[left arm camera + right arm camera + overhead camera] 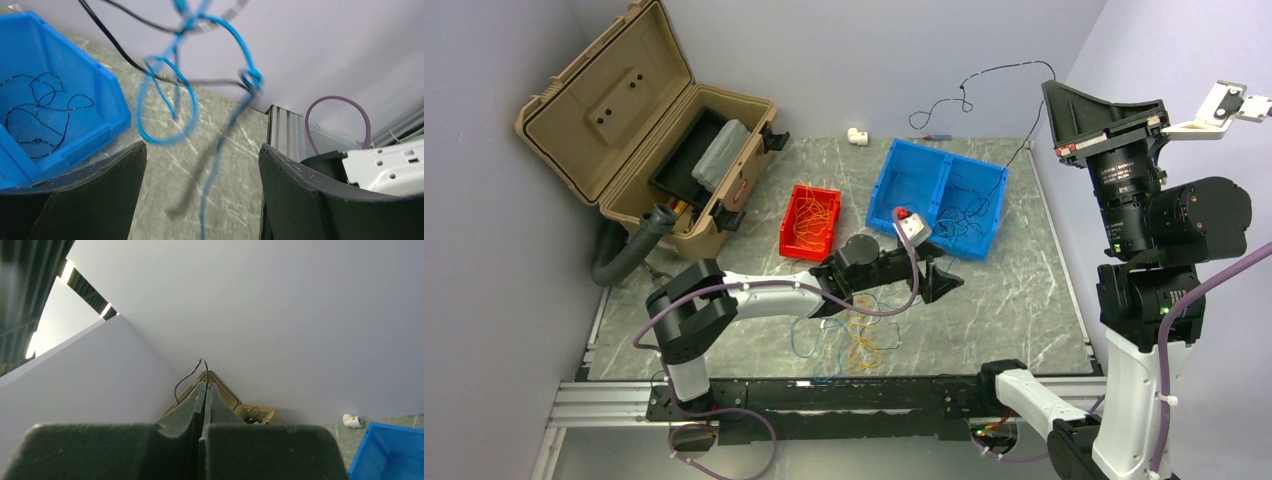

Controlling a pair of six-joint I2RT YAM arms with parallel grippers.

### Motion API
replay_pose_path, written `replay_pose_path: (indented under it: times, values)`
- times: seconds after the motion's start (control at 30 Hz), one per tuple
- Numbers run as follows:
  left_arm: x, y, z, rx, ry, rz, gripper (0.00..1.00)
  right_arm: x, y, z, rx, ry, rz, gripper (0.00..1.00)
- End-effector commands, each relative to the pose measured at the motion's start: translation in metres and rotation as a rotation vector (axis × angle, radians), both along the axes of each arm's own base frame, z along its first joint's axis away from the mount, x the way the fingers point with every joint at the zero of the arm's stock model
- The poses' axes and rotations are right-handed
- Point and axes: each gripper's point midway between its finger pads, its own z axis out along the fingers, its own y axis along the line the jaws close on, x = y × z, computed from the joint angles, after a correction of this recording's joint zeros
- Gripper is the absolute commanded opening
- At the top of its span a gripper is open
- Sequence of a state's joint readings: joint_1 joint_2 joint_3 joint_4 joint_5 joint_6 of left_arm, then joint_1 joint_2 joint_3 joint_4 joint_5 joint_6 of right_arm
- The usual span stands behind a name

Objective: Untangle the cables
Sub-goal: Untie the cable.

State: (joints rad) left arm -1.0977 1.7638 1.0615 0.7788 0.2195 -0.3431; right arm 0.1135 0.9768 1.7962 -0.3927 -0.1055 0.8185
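Observation:
A loose pile of blue [807,338] and yellow-orange cables [865,346] lies on the table near the front edge. My right gripper [1047,86] is raised high at the right, shut on a thin black cable [984,72] that sags leftward and runs down towards the blue bin. Its shut jaws [205,385] pinch that black cable [186,377] at the tips. My left gripper [946,283] hovers over the table's middle, open. In its wrist view a knotted blue cable [166,140] hangs, blurred, in front of and between the open fingers [202,147], crossed by the black cable [115,47].
A blue double bin [894,170] holds black cables [42,107]. A small red bin [796,205] holds yellow cables. An open tan toolbox [604,100] stands at the back left. A white fitting [856,134] lies by the back wall. An aluminium rail [824,395] edges the front.

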Motion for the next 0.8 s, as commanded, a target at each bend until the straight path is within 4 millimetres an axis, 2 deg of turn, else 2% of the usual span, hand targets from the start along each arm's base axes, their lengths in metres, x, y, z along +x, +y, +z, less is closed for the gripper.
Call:
replay_pose_path:
  times: [0.0,0.07,0.13,0.23,0.27,0.3,0.4,0.5,0.63,0.7,0.77]
  values:
    - [0.006,-0.014,0.016,-0.042,0.012,0.006,0.84,-0.01,-0.003,0.018,0.018,-0.064,-0.006,0.0]
    - [0.009,-0.017,0.012,-0.039,0.022,0.014,0.8,-0.012,-0.003,0.02,0.021,-0.069,-0.007,0.0]
    - [0.011,-0.021,0.004,-0.024,0.04,0.015,0.65,-0.014,-0.005,0.023,0.023,-0.074,-0.016,0.0]
    - [0.015,-0.019,-0.011,0.002,0.073,0.046,0.16,-0.018,-0.013,0.025,0.026,-0.081,-0.063,0.0]
    - [0.016,-0.014,-0.018,0.011,0.091,0.064,0.05,-0.019,-0.017,0.026,0.026,-0.083,-0.085,0.0]
    - [0.017,-0.008,-0.024,0.021,0.106,0.087,0.0,-0.02,-0.021,0.025,0.024,-0.082,-0.106,0.0]
    - [0.021,0.019,-0.045,0.091,0.145,0.173,0.0,-0.026,-0.042,0.023,0.022,-0.076,-0.223,0.0]
    - [0.02,0.057,-0.071,0.195,0.181,0.239,0.0,-0.028,-0.066,0.012,0.012,-0.047,-0.363,0.0]
    - [0.023,0.125,-0.109,0.301,0.301,0.343,0.0,-0.031,-0.106,-0.008,-0.023,0.028,-0.591,0.0]
    - [0.017,0.165,-0.134,0.352,0.373,0.379,0.0,-0.033,-0.124,-0.018,-0.04,0.068,-0.7,0.0]
    - [0.014,0.197,-0.145,0.376,0.406,0.425,0.0,-0.038,-0.139,-0.023,-0.055,0.096,-0.792,0.0]
